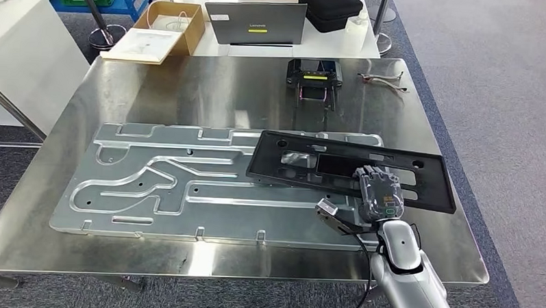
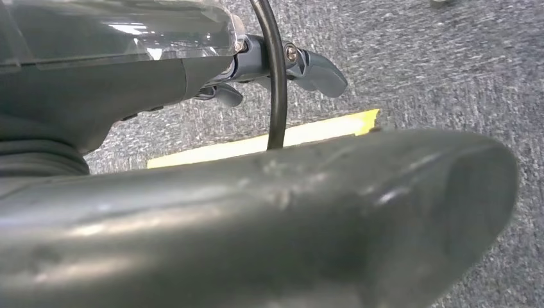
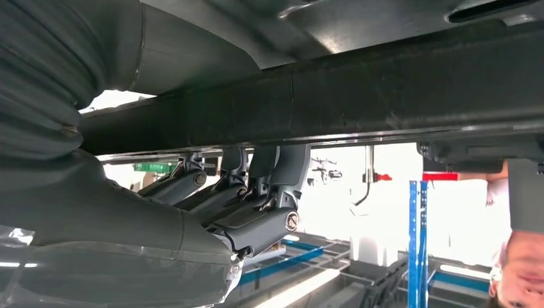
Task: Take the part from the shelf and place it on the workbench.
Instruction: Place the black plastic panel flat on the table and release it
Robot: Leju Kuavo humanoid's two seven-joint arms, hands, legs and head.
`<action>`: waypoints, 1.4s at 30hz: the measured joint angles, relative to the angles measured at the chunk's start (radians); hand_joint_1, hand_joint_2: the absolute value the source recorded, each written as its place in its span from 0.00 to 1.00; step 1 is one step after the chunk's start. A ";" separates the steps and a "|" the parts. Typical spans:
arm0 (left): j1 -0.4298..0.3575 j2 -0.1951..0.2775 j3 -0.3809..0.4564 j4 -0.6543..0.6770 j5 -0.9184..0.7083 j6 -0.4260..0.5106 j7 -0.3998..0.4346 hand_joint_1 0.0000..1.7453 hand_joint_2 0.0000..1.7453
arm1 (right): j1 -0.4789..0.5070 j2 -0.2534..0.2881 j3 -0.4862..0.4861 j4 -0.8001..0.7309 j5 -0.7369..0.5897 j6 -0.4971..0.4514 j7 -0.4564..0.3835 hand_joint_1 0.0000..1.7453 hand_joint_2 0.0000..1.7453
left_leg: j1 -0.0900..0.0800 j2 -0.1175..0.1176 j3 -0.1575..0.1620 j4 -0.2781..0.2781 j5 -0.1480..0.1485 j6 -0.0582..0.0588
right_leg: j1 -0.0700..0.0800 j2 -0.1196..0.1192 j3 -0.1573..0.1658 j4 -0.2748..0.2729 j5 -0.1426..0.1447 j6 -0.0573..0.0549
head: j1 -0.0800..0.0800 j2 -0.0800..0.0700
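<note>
The black frame (image 1: pixel 352 169) lay at centre right on the workbench (image 1: pixel 211 90); the right hand (image 1: pixel 377 196) gripped its near edge, release remaining.

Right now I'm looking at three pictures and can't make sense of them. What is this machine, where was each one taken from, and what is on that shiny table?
It is a walking robot with two silver arms and fingered hands. The wide picture is its own view from high on its body, looking down at a metal workbench. The other two come from cameras at its wrists.

On the workbench lies a large grooved metal plate. Partly on top of it rests a long black frame, the part being delivered. The right hand grips that frame's near edge; the right wrist picture shows its fingers curled against it. Farther back are a small black device and a short bundle of cables.

The left hand hangs over carpet, holding nothing.
</note>
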 joint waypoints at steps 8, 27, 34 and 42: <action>0.002 0.004 0.004 0.000 0.007 0.024 0.023 0.00 0.75 | 0.005 0.007 -0.021 0.018 -0.003 0.000 0.000 0.00 0.00 | -0.006 0.001 0.052 -0.272 0.205 0.031 | 0.006 0.007 0.046 0.004 -0.053 0.032 | 0.000 0.000; 0.000 0.002 0.045 0.001 0.044 -0.054 -0.007 0.00 0.00 | 0.020 0.017 -0.040 0.027 -0.009 0.000 -0.014 0.00 0.00 | -0.001 0.001 0.049 -0.173 0.091 0.007 | -0.007 -0.003 -0.033 0.005 0.024 0.014 | 0.000 0.000; 0.001 0.003 0.048 0.001 0.052 -0.061 -0.022 0.00 0.00 | 0.025 0.018 -0.040 0.033 -0.008 0.000 -0.018 0.00 0.00 | 0.003 0.002 0.111 -0.178 0.077 0.001 | -0.005 -0.007 -0.076 0.032 0.043 0.021 | 0.000 0.000; 0.004 0.008 0.060 0.002 0.062 -0.092 -0.025 0.00 0.00 | 0.034 0.018 -0.043 0.033 -0.012 0.000 -0.024 0.00 0.00 | 0.000 0.006 0.114 -0.268 0.154 0.054 | -0.009 -0.003 -0.115 0.097 -0.012 0.066 | 0.000 0.000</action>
